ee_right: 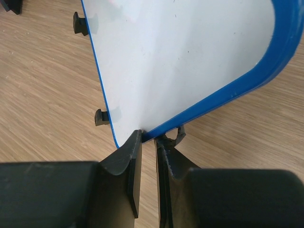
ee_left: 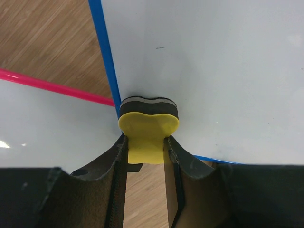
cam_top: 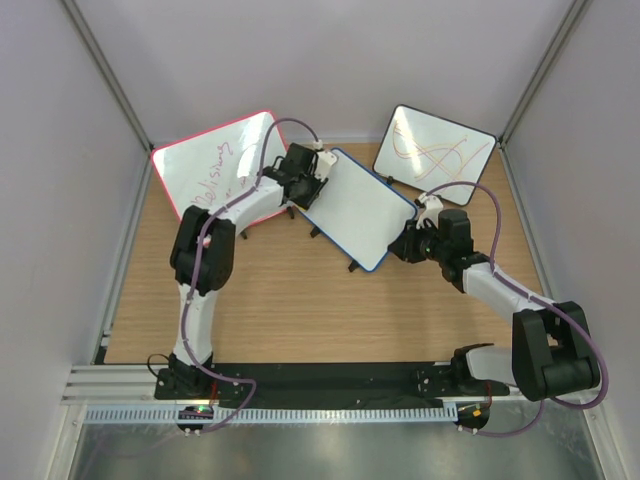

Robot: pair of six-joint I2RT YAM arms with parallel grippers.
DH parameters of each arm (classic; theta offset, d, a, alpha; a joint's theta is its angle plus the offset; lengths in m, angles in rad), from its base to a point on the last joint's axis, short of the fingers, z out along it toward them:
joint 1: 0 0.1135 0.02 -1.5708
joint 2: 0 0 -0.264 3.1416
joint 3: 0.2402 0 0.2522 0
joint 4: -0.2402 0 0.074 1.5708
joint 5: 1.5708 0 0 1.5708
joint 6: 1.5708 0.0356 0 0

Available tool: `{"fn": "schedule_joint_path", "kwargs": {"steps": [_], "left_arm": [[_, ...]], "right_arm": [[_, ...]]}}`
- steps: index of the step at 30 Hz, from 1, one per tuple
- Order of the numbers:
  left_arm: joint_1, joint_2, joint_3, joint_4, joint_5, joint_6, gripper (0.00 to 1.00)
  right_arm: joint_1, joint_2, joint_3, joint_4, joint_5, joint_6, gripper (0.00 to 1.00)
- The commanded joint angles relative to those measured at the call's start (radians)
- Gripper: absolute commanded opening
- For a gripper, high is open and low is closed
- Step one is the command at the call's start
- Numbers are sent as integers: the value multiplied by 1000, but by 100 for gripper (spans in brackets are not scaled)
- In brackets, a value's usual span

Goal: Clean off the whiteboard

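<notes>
The blue-framed whiteboard stands tilted in the middle of the table; its white face shows no writing in any view. My left gripper is shut on a yellow eraser with a black felt pad, pressed against the board's face near its far left corner. My right gripper is shut on the board's blue edge at its near right side. Small black feet stick out from the board's lower edge.
A pink-framed board with red handwriting lies at the back left, right behind the left gripper; its frame shows in the left wrist view. A black-framed board with orange and red scribbles stands at the back right. Grey walls enclose the wooden table.
</notes>
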Motion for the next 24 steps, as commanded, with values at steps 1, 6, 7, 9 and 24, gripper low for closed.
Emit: {"fn": "schedule_joint_path", "kwargs": {"steps": [1,6,7,9,24], "left_arm": [[-16,-31,-22,44,49,10,0],[-22,-93,-55,22,132,-26,1],[-36,-99,-67,21,140,-31,0],[-53,-111,-98,19,151,-33,0],[-10,-355,-211,-74,273,-14,0]], "right_arm": [[23,-25,3,1,-45,-38,1],[23,-26,3,3,-45,-38,1],[23,-26,2,3,-45,-38,1],[23,-26,2,1,-43,-38,1],[24,-20,5,-5,-25,-38,1]]}}
